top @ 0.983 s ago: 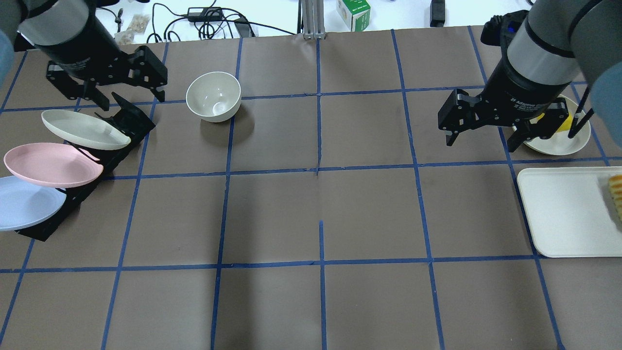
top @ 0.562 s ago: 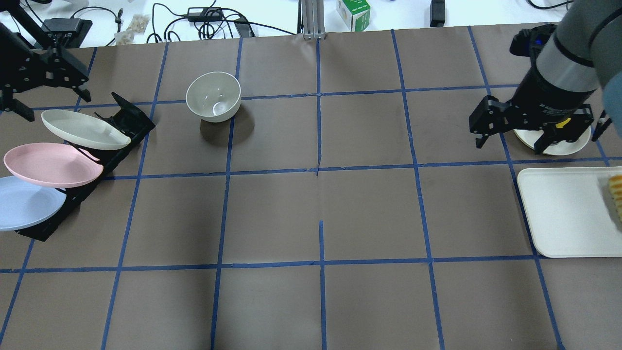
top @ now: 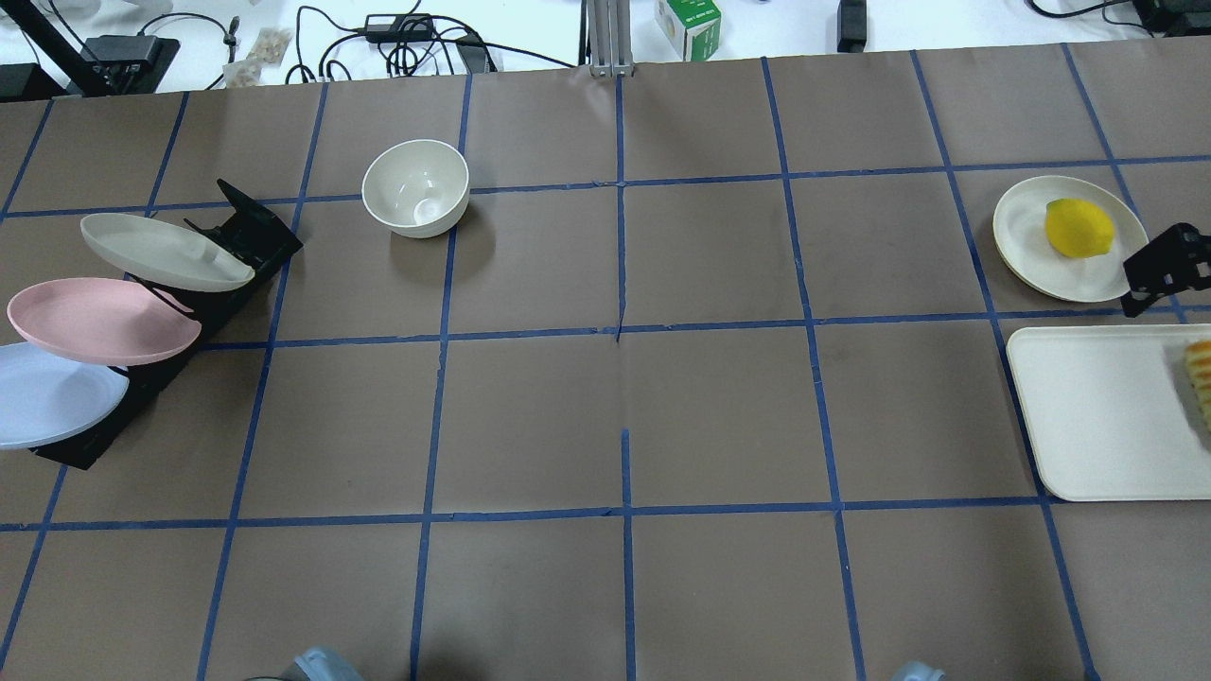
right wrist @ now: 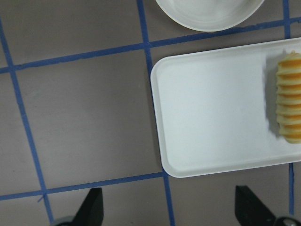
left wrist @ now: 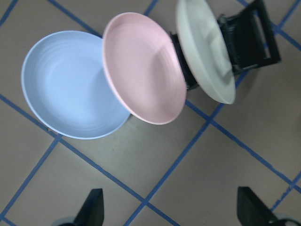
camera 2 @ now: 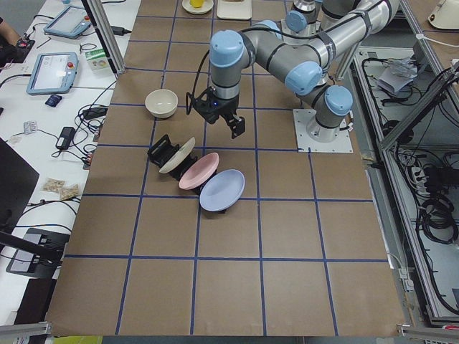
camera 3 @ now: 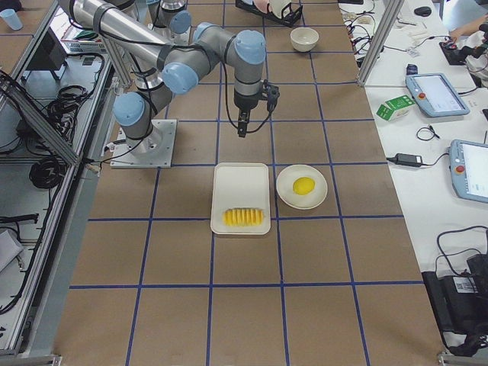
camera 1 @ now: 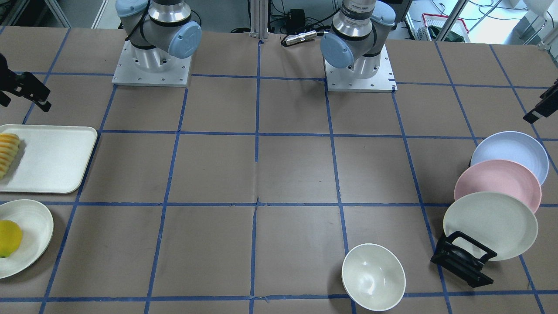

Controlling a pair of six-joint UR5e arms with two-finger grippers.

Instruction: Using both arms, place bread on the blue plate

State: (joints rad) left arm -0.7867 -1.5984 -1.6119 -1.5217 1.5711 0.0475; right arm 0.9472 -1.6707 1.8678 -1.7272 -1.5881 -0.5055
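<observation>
The bread, a ridged yellow-orange loaf, lies at the outer end of a white tray; it also shows in the overhead view. The blue plate leans at the near end of a black rack, in front of the pink plate; it also shows in the overhead view. My left gripper is open and empty, high above the table beside the rack. My right gripper is open and empty, high above the tray's inner edge, and shows at the overhead view's right edge.
A pink plate and a cream plate lean in the black rack. A white bowl stands at the back left. A lemon-like fruit sits on a small cream plate behind the tray.
Both arms swung outward. The left gripper left the overhead view on the left. The right gripper moved right to the view's edge, uncovering the fruit on its plate. Both stayed open.
</observation>
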